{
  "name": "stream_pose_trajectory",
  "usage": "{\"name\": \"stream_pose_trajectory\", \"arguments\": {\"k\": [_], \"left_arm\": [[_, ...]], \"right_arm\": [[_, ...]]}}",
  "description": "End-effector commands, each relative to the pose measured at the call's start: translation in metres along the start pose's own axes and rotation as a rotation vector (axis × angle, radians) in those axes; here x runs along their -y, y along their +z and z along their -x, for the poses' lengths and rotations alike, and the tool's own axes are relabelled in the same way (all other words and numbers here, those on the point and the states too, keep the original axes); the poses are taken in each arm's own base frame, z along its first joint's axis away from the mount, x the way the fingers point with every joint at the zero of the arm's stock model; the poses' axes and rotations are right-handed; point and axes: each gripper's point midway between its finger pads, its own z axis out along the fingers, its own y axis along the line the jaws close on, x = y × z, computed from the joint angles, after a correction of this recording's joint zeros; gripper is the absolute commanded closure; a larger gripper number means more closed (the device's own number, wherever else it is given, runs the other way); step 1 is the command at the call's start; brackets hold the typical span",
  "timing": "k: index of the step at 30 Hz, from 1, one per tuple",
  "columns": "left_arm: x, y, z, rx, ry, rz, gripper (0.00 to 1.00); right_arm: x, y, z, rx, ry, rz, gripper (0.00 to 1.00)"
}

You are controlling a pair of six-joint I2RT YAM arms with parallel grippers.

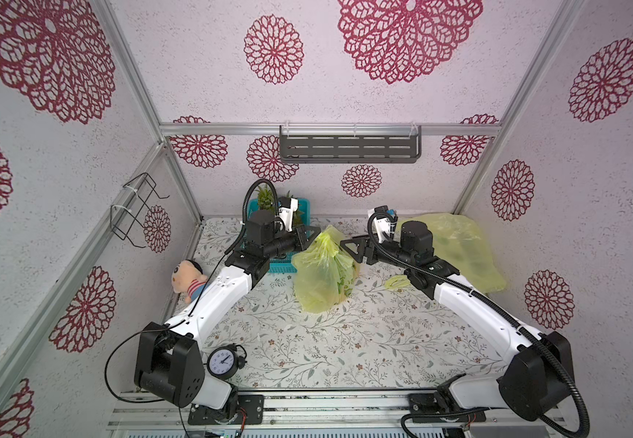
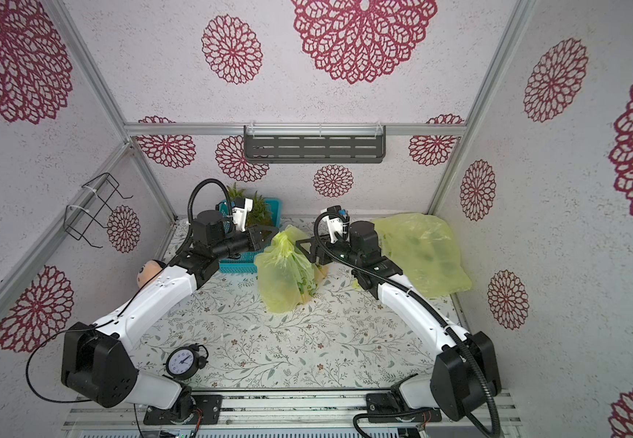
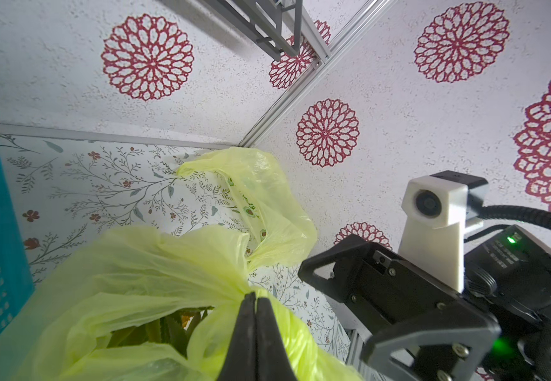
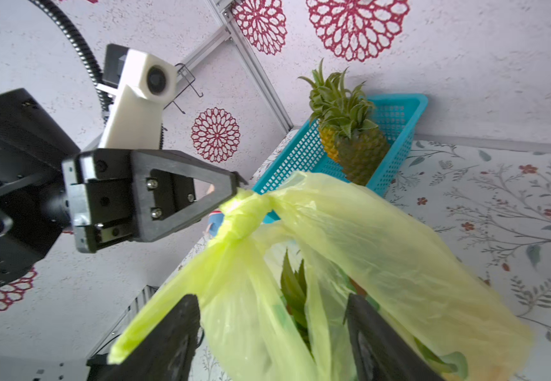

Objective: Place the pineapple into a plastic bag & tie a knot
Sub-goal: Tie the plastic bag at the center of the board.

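Yellow-green plastic bag (image 1: 320, 273) is standing upright on the flowered table (image 1: 345, 341), far of centre, between the two grippers. Both top views are showing it puffed and translucent, with only a dark green blur coming through. The right wrist view is giving what they are not: a knot (image 4: 247, 211) twisted tight at the bag's neck, and the pineapple (image 4: 292, 283) inside, its crown leaves poking up. The left wrist view is catching those leaves through a gap in the plastic, but the knot is not showing there.

Left gripper (image 3: 256, 297) is pinching the gathered plastic, jaws pressed together. Right gripper (image 4: 271, 303) is standing wide, loose film sagging between its fingers and one tail draping over a finger.

Just left of the bag, a teal basket (image 4: 300, 158) is holding two spare pineapples (image 4: 360, 145). Spare bags (image 1: 459, 250) are lying crumpled at far right. A plush doll (image 1: 190, 280) is lying at the left edge, and a clock (image 1: 223, 362) is sitting near left.
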Motion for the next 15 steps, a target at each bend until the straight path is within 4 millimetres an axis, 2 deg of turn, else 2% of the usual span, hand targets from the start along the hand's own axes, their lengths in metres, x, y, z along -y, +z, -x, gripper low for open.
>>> {"name": "stream_pose_trajectory", "arguments": {"k": [1,4,8,11,15], "left_arm": [[0.022,-0.012,0.025,0.066,0.065,-0.045,1.0],[0.022,-0.011,0.026,0.065,0.066,-0.047,1.0],[0.022,-0.011,0.026,0.068,0.068,-0.045,1.0],[0.019,-0.01,0.025,0.066,0.065,-0.039,1.0],[0.016,-0.008,0.024,0.063,0.062,-0.033,1.0]], "right_arm": [[-0.04,-0.009,0.019,0.024,-0.03,0.085,0.22],[-0.045,0.0,0.014,-0.013,-0.026,0.082,0.2],[-0.034,0.01,0.005,-0.05,-0.018,0.029,0.21],[-0.034,0.013,-0.001,-0.075,-0.022,0.032,0.22],[-0.035,0.016,-0.008,-0.108,-0.029,0.031,0.29]]}}
